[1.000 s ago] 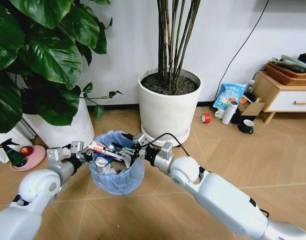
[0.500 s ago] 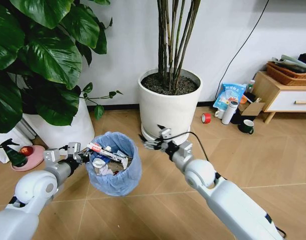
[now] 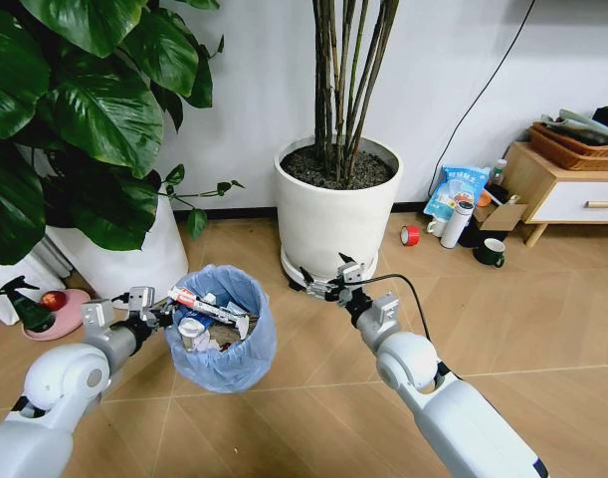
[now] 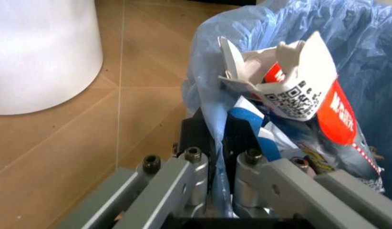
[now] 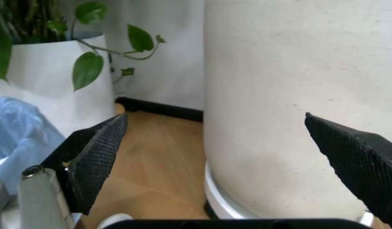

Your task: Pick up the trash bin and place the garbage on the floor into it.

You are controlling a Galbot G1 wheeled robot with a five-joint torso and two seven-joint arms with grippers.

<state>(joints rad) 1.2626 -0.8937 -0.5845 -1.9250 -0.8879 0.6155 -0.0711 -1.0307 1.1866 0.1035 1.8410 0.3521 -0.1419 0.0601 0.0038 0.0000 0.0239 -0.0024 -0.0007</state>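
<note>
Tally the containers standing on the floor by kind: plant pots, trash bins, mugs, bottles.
Large white plant pots: 2
Trash bin: 1
Mugs: 2
White bottle: 1
Spray bottle: 1
Total: 7

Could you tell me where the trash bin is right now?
In the head view, the trash bin is left of centre, held at its rim by the left gripper, before the leafy plant's white pot.
</note>
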